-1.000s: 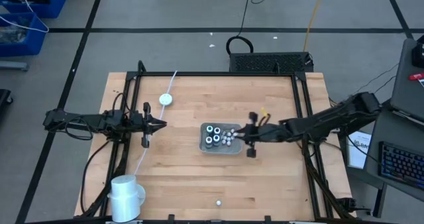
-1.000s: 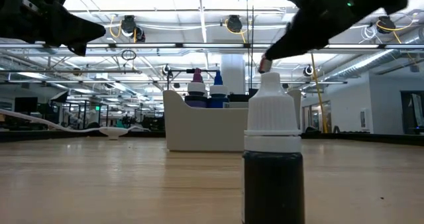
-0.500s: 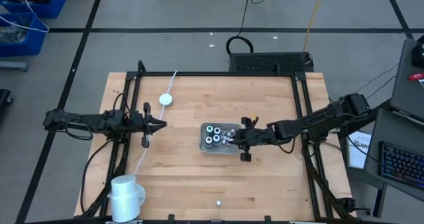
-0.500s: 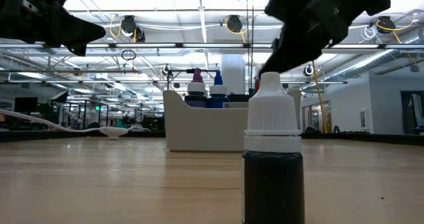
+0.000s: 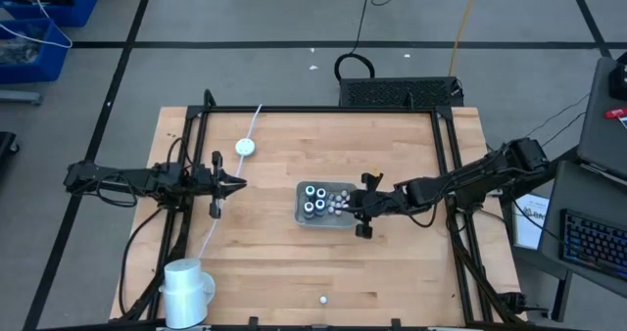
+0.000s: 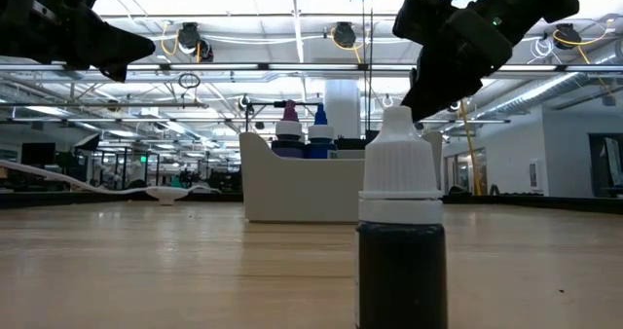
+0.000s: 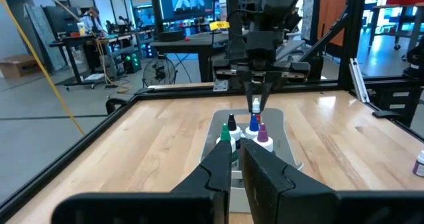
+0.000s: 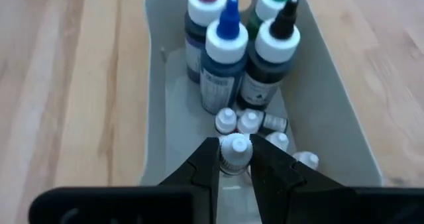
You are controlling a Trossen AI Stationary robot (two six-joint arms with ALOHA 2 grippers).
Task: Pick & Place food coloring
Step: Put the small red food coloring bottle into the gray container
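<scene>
Right claw (image 8: pixel 234 159) now hangs over the tray (image 5: pixel 348 218), having moved in from 3 o'clock, pinching a small bottle (image 8: pixel 234 151); release looks next. Left claw (image 5: pixel 238 184) waits at 9 o'clock, closed, empty.

Right gripper (image 8: pixel 235 164) jaws clamped, lowered.

Wooden table (image 5: pixel 274 262) with grey tray (image 5: pixel 326 220), white jug (image 5: pixel 186 284), white disc (image 5: pixel 245 147), small bottle (image 5: pixel 321 298).
</scene>
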